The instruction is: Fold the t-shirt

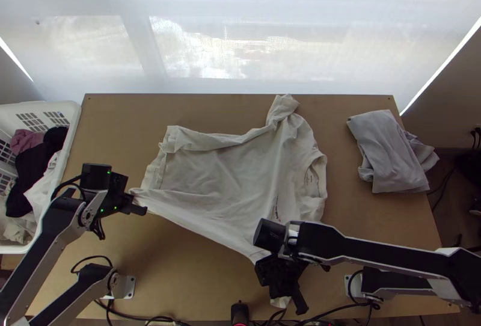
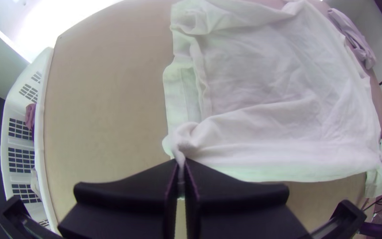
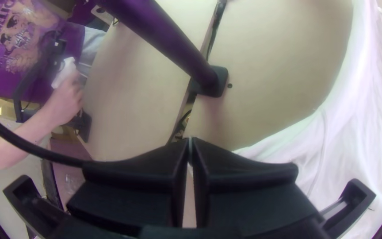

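Note:
The white t-shirt (image 1: 222,169) lies spread on the table with its collar toward the right and one sleeve bunched at the far side. At its near left hem corner, my left gripper (image 1: 137,201) is shut. The left wrist view has the left gripper (image 2: 181,166) pinching a gathered bit of shirt (image 2: 266,88). Over the shirt's near right part is my right gripper (image 1: 281,278), with a pale cloth end below it. In the right wrist view the right gripper (image 3: 190,144) holds a thin strip of cloth, beside the broad shirt (image 3: 359,132). The near edge stretches between both grippers.
A folded grey garment (image 1: 388,151) lies at the table's right. The white laundry basket (image 1: 69,139) with clothes stands against the left side. A black post base (image 3: 219,79) stands at the near edge, and a person's hand (image 3: 69,97) is beyond it.

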